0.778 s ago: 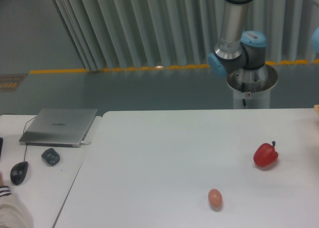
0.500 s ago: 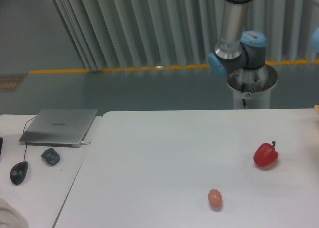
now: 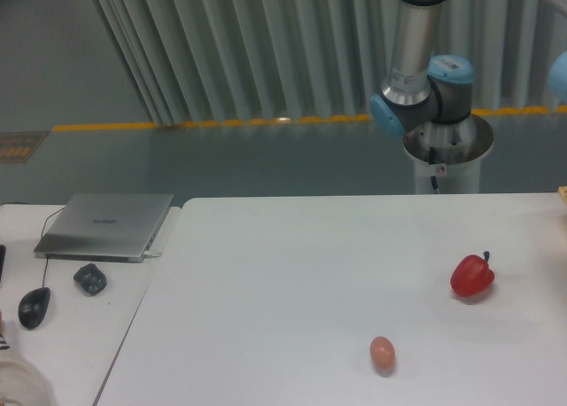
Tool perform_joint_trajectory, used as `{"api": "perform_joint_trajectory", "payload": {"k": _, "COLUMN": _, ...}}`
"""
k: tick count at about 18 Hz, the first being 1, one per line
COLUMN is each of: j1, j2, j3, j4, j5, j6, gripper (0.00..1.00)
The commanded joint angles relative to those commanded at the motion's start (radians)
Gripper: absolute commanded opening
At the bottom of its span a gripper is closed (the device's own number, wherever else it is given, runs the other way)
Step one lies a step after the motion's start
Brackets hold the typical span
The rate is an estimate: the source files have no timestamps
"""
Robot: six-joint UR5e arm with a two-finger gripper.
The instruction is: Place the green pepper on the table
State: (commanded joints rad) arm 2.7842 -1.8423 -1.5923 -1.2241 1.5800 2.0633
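Note:
The green pepper is out of view. The wide white table (image 3: 292,273) fills the middle and right of the picture. Behind its far edge rises the arm's base and lower links (image 3: 425,87), going out of the frame at the top. The gripper itself does not show anywhere in the picture.
A red bell pepper (image 3: 471,276) with a dark stem lies at the table's right. A small egg (image 3: 382,352) lies near the front. On the smaller desk at the left are a closed laptop (image 3: 106,224), a dark mouse (image 3: 34,307) and a small dark object (image 3: 89,278). A sleeve (image 3: 18,379) shows at the bottom left.
The sleeve at the bottom left corner has shifted, dropping lower and then rising a little. The arm has moved slightly, but the objects on the table have not moved.

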Motion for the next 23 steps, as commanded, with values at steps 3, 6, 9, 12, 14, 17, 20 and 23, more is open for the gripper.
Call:
{"api": "perform_joint_trajectory", "payload": {"k": 3, "j1": 0.015, "j2": -0.002, "j3": 0.003, "j4": -0.002, "j5": 0.008, "j6": 0.0, "gripper": 1.0}}
{"api": "perform_joint_trajectory", "payload": {"k": 6, "j1": 0.08, "j2": 0.002, "j3": 0.009, "j4": 0.002, "j5": 0.006, "j6": 0.027, "gripper": 1.0}}
{"api": "perform_joint_trajectory", "payload": {"k": 9, "j1": 0.089, "j2": -0.014, "j3": 0.014, "j4": 0.011, "j5": 0.005, "j6": 0.052, "gripper": 1.0}}
{"api": "perform_joint_trajectory", "payload": {"k": 12, "j1": 0.083, "j2": -0.041, "j3": 0.015, "j4": 0.067, "j5": 0.011, "j6": 0.084, "gripper": 1.0}}
{"api": "perform_joint_trajectory", "payload": {"k": 14, "j1": 0.071, "j2": -0.069, "j3": 0.043, "j4": 0.075, "j5": 0.011, "j6": 0.135, "gripper": 1.0}}
{"api": "perform_joint_trajectory", "payload": {"k": 17, "j1": 0.043, "j2": -0.089, "j3": 0.087, "j4": 0.077, "j5": 0.009, "j6": 0.146, "gripper": 1.0}}
{"api": "perform_joint_trajectory", "payload": {"k": 20, "j1": 0.029, "j2": -0.121, "j3": 0.124, "j4": 0.098, "j5": 0.008, "j6": 0.146, "gripper": 1.0}}
{"api": "perform_joint_trajectory", "payload": {"k": 23, "j1": 0.023, "j2": -0.147, "j3": 0.115, "j4": 0.143, "j5": 0.008, "j6": 0.149, "gripper": 1.0}}
